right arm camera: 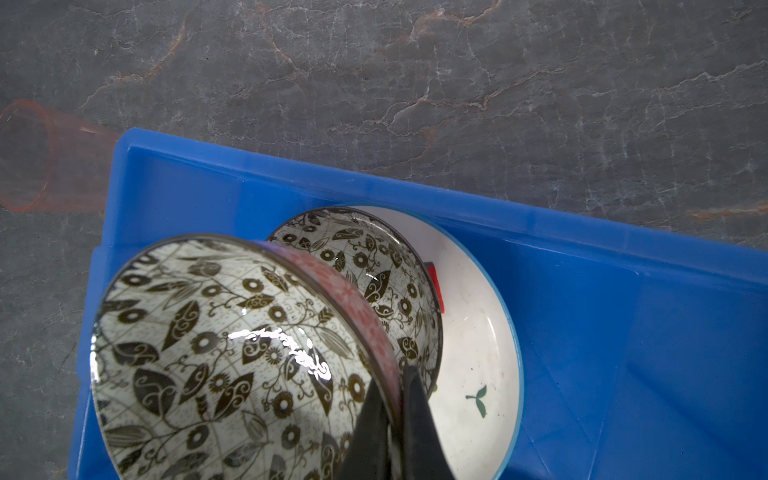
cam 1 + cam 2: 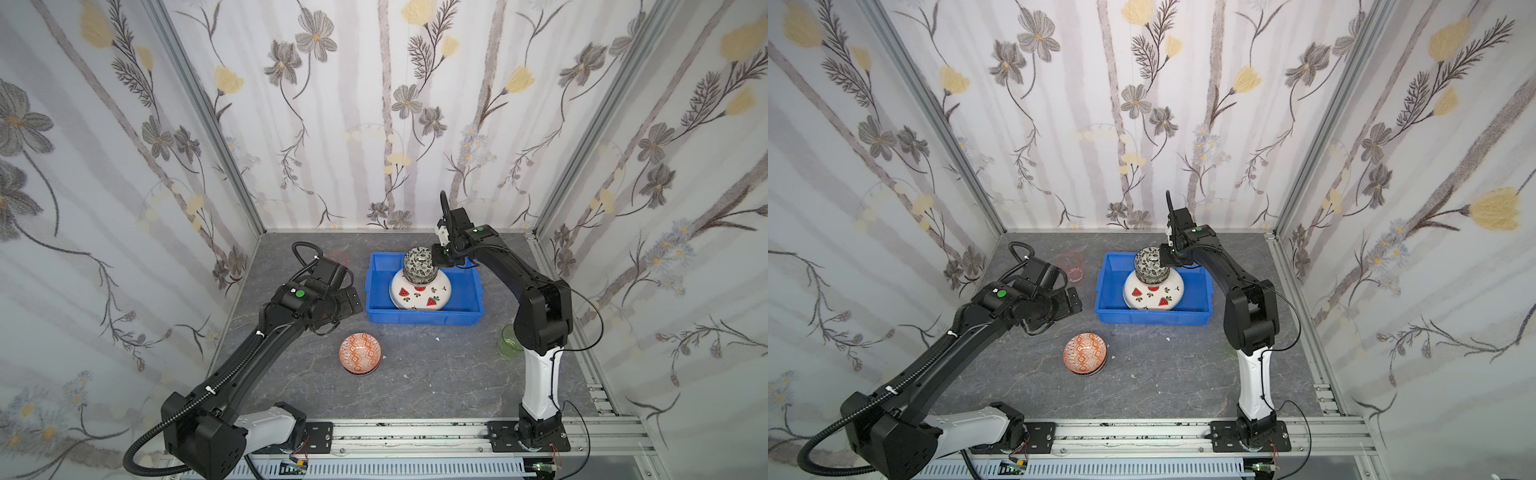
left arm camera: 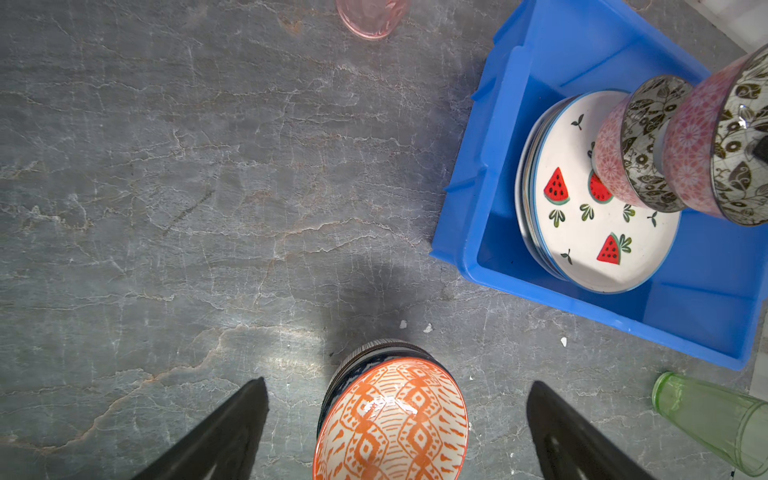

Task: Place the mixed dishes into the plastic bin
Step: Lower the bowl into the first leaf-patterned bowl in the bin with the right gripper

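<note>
The blue plastic bin holds a stack of plates topped by the watermelon plate, and a black-white leaf bowl rests on that plate. My right gripper is shut on the rim of a second leaf bowl, which hangs tilted just above the first. An orange bowl sits on the table on top of other nested bowls. My left gripper hovers open above it, with a finger on either side and apart from it.
A translucent pink cup stands on the table beyond the bin's far left corner. A green cup stands near the right arm's lower link. Small white chips lie on the grey stone tabletop. Papered walls enclose three sides.
</note>
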`<state>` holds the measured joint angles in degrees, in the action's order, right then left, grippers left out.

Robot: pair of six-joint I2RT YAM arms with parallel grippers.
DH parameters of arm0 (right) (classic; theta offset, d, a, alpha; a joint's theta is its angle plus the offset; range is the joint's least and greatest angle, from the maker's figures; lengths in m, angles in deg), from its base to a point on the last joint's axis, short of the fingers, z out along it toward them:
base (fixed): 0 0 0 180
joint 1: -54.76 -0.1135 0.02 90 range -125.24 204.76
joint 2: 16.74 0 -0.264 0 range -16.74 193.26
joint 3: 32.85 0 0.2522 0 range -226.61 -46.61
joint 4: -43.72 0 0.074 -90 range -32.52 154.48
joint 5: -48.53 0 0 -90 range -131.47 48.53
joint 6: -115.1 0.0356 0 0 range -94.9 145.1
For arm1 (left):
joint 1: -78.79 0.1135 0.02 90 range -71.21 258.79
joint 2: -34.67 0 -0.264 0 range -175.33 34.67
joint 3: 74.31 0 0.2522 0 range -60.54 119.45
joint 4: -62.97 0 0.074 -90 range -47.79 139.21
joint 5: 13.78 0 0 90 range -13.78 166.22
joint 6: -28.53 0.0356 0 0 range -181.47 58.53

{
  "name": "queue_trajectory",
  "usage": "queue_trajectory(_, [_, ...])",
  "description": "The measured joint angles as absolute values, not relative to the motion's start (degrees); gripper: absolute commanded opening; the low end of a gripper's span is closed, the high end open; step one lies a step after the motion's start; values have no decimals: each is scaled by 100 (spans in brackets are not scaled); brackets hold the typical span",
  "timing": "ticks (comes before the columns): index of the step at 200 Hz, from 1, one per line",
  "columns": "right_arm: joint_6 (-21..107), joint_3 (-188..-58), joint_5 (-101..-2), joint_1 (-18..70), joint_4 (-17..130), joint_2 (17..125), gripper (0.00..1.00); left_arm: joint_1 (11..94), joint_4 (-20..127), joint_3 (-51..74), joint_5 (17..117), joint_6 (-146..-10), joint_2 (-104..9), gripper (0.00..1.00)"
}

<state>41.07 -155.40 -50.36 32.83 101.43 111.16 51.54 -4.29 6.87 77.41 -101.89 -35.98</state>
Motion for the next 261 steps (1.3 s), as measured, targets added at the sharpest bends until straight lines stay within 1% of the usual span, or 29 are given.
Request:
queue_trajectory(94, [4048,-15610,-5033,3298,10145,11416,0,5264,-372,683,7616,-10084,-3701,100])
queue_trajectory(124, [4044,-15610,-5031,3296,10145,11459,7,5296,-341,681,7603,-10078,-3718,100])
queue_trajectory(185, [4017,-15610,-5031,3296,10134,11503,13,5301,-306,663,7594,-10062,-3849,100])
queue_trajectory(213, [4002,-15610,-5053,3278,10093,11509,18,5307,-289,628,7553,-10058,-3854,100])
queue_trajectory(237, [4000,-15610,-5055,3270,10077,11512,24,5307,-284,617,7542,-10047,-3856,100])
queue_trajectory(261, [4000,-15610,-5053,3265,10064,11512,33,5307,-280,611,7527,-10047,-3856,100])
